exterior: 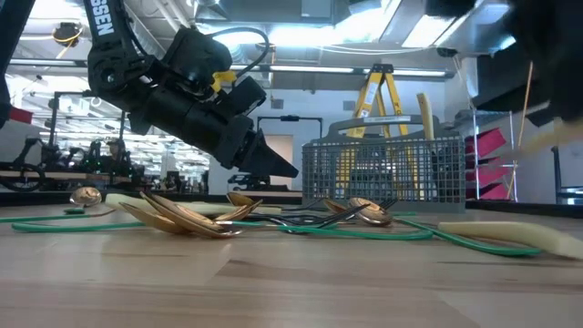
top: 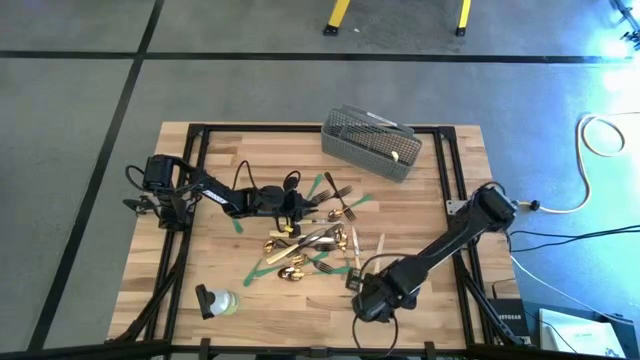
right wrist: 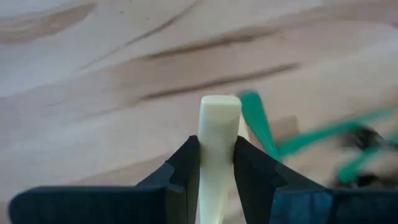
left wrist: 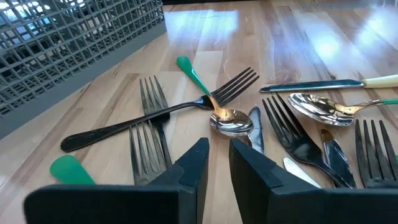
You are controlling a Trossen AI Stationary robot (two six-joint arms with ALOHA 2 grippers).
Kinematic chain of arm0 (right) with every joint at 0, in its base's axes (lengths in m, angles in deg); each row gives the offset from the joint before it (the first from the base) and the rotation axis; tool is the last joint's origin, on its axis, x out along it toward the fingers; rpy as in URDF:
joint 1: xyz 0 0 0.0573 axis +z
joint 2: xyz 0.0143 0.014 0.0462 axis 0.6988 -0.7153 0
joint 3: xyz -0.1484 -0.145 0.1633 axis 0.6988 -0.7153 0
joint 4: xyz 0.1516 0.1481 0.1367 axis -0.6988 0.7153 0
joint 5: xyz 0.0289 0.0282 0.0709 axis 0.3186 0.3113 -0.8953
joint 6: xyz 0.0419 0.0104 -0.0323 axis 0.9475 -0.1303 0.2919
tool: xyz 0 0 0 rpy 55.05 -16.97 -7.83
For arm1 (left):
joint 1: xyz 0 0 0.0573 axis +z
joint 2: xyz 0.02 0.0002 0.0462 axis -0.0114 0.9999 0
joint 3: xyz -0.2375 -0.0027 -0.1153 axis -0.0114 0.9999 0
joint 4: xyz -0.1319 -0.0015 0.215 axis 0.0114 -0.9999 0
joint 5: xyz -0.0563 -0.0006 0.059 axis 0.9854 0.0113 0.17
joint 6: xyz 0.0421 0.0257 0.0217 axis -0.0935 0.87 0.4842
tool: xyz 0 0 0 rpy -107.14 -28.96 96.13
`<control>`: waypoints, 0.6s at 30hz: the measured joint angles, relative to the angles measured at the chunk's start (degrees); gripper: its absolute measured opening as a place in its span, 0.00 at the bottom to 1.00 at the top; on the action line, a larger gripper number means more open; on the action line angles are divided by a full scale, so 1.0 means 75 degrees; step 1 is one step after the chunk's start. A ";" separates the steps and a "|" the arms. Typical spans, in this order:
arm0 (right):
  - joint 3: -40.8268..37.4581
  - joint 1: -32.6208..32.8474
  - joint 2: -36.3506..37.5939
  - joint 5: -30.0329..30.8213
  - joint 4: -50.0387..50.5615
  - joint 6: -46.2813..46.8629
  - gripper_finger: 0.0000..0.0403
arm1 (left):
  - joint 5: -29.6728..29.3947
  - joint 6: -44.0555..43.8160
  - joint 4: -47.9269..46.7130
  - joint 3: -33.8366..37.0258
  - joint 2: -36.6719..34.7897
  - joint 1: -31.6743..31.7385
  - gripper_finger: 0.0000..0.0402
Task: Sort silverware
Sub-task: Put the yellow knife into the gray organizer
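Silverware: I am looking at a scatter of small cutlery (top: 315,240) lying loose on the middle of the pale wooden tabletop (top: 200,180): shiny gold spoons, dark metal forks and cream-handled knives, crossing one another among green cutlery handles (top: 265,262).

Knife in hand: I am gripping one cream-handled knife (right wrist: 219,155) with the right gripper (right wrist: 216,168), its dark fingers pinching the handle on both sides; the blunt cream end is poking out past the fingertips above bare wood.

Basket: I am seeing the grey wire mesh basket (top: 368,142) standing at the far edge of the table, well apart from the pile, with at least one cream-handled piece already lying in it.

Progress: I am judging the sort as barely begun; nearly all the pieces are still lying in the heap and only this knife is on its way.

Right arm: I am holding it stretched from the table's right side toward the near edge, gripper low over the wood beside the pile.

Left gripper (left wrist: 214,165): I am hovering it low over the heap, aimed at a gold spoon (left wrist: 231,121) and crossed dark forks (left wrist: 149,118); its fingers are standing close together with a narrow gap, holding nothing.

Bottle: I am leaving a small clear bottle (top: 218,301) lying near the front left corner.
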 joint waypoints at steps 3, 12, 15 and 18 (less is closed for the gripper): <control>0.0000 -0.0161 0.0505 0.0341 0.0034 0.0352 0.17 | 0.0000 0.0000 0.0005 0.0000 0.0003 0.0000 0.12; 0.0000 -0.0841 0.2409 0.1555 0.0154 0.1159 0.17 | 0.0000 0.0000 0.0002 0.0000 0.0001 -0.0001 0.12; 0.0000 -0.1171 0.3147 0.1877 0.0164 0.1398 0.17 | 0.0000 0.0002 0.0002 0.0000 0.0003 0.0000 0.12; 0.0000 -0.1523 0.3836 0.2051 0.0171 0.1532 0.17 | 0.0000 0.0000 -0.0001 0.0000 0.0001 0.0000 0.12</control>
